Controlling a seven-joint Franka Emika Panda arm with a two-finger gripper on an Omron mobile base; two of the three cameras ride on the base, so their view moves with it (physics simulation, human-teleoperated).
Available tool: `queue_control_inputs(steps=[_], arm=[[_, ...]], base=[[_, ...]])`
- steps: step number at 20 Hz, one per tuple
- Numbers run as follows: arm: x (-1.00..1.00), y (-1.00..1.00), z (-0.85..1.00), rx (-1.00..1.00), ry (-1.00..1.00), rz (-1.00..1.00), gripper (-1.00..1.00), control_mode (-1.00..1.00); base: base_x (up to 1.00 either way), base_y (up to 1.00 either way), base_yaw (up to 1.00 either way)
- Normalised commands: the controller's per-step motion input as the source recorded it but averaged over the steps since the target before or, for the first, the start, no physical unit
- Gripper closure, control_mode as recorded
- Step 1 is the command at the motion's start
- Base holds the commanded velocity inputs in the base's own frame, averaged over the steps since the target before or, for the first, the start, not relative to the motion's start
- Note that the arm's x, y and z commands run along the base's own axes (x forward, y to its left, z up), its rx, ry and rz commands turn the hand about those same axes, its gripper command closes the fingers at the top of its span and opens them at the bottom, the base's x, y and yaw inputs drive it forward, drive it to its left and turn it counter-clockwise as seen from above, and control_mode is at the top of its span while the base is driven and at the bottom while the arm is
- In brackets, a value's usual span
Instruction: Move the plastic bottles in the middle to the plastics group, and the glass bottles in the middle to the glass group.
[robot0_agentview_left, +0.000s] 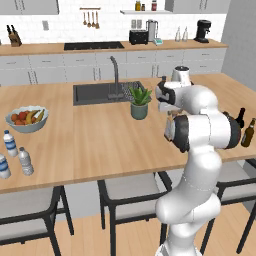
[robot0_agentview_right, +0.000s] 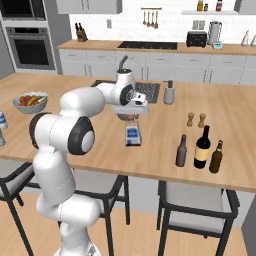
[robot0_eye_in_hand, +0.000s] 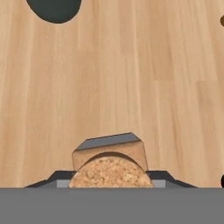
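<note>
My gripper (robot0_agentview_right: 131, 119) hangs over the middle of the wooden island counter (robot0_agentview_right: 225, 110), shut on a small cork-topped bottle with a blue label (robot0_agentview_right: 132, 135). The hand view shows its cork top (robot0_eye_in_hand: 110, 173) between my fingertips; whether its base touches the counter I cannot tell. The clear greyish plastic bottle (robot0_agentview_left: 25, 161) stands at the counter's left end beside two blue-labelled water bottles (robot0_agentview_left: 10, 142). At the right end, the small dark glass bottle (robot0_agentview_right: 181, 150) stands next to the tall wine bottle (robot0_agentview_right: 202, 146) and a brown bottle (robot0_agentview_right: 216, 156).
A fruit bowl (robot0_agentview_left: 27, 119) sits at the left, and a potted plant (robot0_agentview_left: 139, 102) stands by the sink (robot0_agentview_left: 97, 93). Salt and pepper shakers (robot0_agentview_right: 196, 120) and a soap dispenser (robot0_agentview_right: 169, 92) stand behind the glass group. Stools (robot0_agentview_right: 195, 200) line the near edge.
</note>
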Motion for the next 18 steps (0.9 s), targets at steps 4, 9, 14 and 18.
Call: queue_control_inputs(steps=[4,9,14,18], arm=[[0.00,-0.54,-0.03,0.00,0.00,0.01,1.00,-1.00],[0.00,-0.48,-0.08,0.00,0.00,0.15,1.00,-1.00],[-0.08,-0.47,-0.04,0.00,-0.01,0.39,1.00,-1.00],[-0.01,-0.43,-0.04,0.00,0.00,0.48,1.00,-1.00]], base=[[0.00,0.00,0.00],[0.00,0.00,0.00],[0.00,0.00,0.00],[0.00,0.00,0.00]])
